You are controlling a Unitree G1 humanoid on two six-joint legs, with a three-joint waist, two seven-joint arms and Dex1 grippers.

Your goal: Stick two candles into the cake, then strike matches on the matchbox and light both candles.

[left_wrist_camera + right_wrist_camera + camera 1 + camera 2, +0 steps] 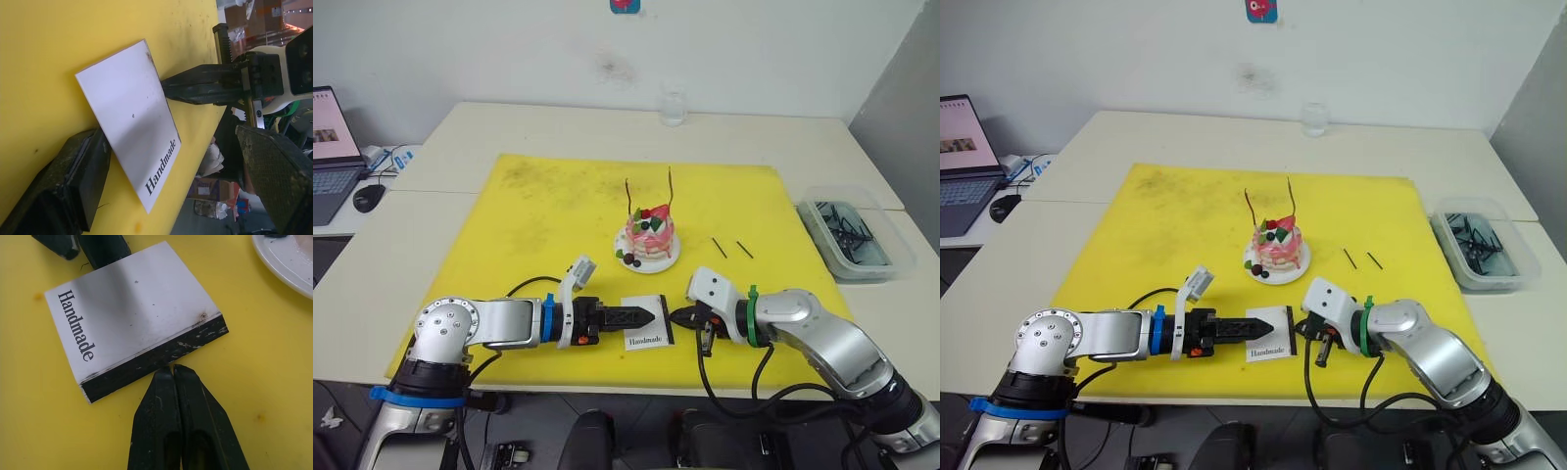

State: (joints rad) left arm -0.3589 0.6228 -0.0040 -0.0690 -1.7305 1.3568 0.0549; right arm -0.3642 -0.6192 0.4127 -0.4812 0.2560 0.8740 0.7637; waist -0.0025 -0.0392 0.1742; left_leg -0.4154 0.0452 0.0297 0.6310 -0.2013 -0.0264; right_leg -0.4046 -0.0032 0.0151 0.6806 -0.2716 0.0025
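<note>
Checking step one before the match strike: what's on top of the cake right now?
Two candles stand upright in the cake, beside a strawberry, green leaves and dark berries. How deep the candle ends sit in the cake is hidden.

The left gripper [646,315] is open and isn't pinching the matchbox [644,324]; its fingertips overlap the box in my head views. The cake's plate [286,262] is cut off at the corner of my right wrist view. The two matches [732,249] are too small for me to see their heads. The contents of the clear bin [855,232] are just a dark tangle. The laptop [333,157] runs off the frame edge.
</note>
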